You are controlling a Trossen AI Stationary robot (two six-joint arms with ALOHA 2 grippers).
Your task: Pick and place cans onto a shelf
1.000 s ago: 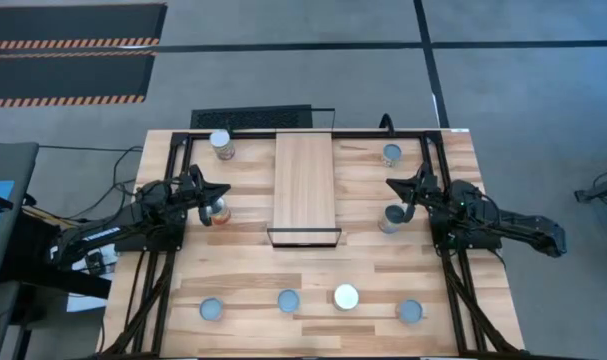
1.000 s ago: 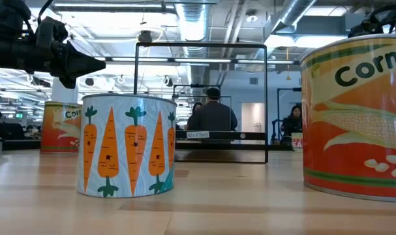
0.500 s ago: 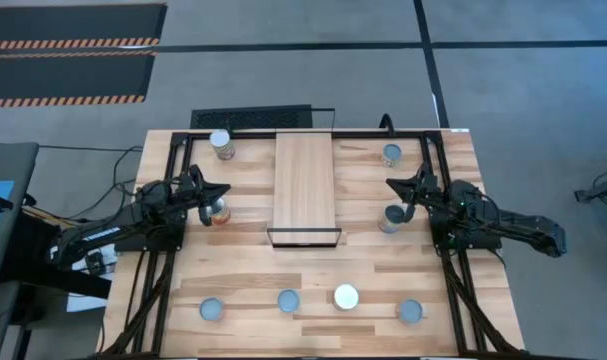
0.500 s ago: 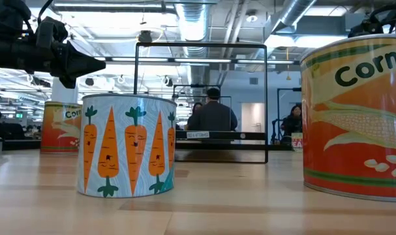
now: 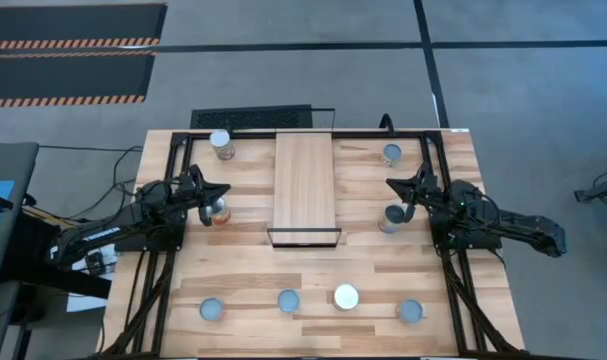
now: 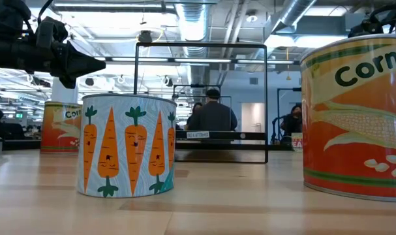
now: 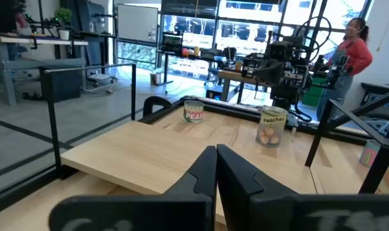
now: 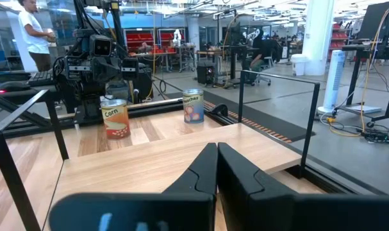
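The shelf [image 5: 305, 185], a light-wood plank on a thin black frame, stands mid-table with nothing on it. Two cans [image 5: 220, 145] [image 5: 216, 211] stand upright on the table left of it, and two [image 5: 391, 154] [image 5: 393, 217] right of it. Several more stand in a row near the front edge, among them a white-topped one [image 5: 345, 296]. My left gripper [image 5: 224, 192] is shut and empty, raised beside the shelf's left side, just past the second left can. My right gripper [image 5: 391, 184] is shut and empty, raised beside the shelf's right side. Both point at the shelf [image 7: 149, 154] [image 8: 181, 160].
Black frame rails [image 5: 173, 160] [image 5: 428, 150] run along the table's left and right sides and across its back. In the low view a carrot can [image 6: 127, 145] and a corn can [image 6: 357, 111] stand close to the camera. People [image 6: 212, 114] are in the room behind.
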